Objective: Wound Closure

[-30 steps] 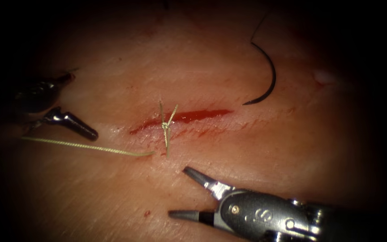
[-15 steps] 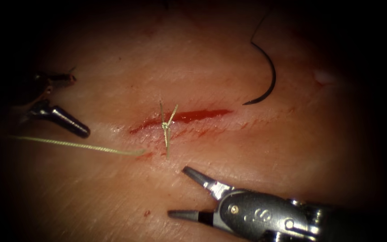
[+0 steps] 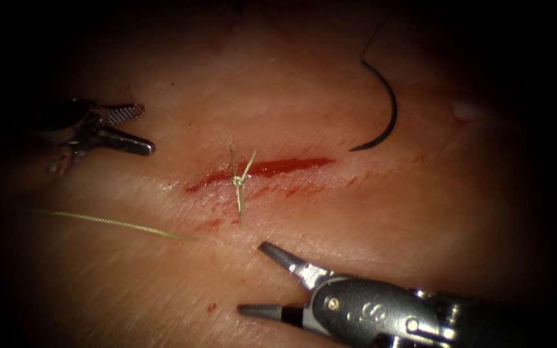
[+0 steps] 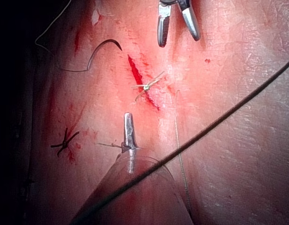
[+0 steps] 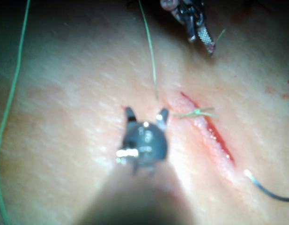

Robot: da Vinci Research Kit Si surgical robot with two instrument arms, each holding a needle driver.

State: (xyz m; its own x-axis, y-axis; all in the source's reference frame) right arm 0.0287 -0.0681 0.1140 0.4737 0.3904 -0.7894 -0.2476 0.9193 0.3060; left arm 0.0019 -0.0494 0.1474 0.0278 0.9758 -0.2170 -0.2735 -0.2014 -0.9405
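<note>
The tissue carries a short cut running roughly left to right in your endoscope view, its opening holding red fluid. One tied knot sits across the cut toward its left end, with short cut ends of thread splayed above and below it. The curved needle lies free on the tissue above and to the right of the cut; it is dark, its point resting near the cut's right end, and neither tool holds it. You cannot tell whether its tip enters the tissue. A dark thread leaves its upper end toward the top of the view. A loose pale green strand of thread lies on the tissue below and left of the cut, its near end just short of the knot.

Your left end effector hovers to the left of the cut, its jaws slightly apart and holding nothing; one ribbed inner face is turned to the endoscope. Your right end effector lies below the cut, jaws spread wide and empty, the upper tip near the knot's lower tail but apart from it. In the right wrist view the right end effector shows both tips parted just beside the cut.
</note>
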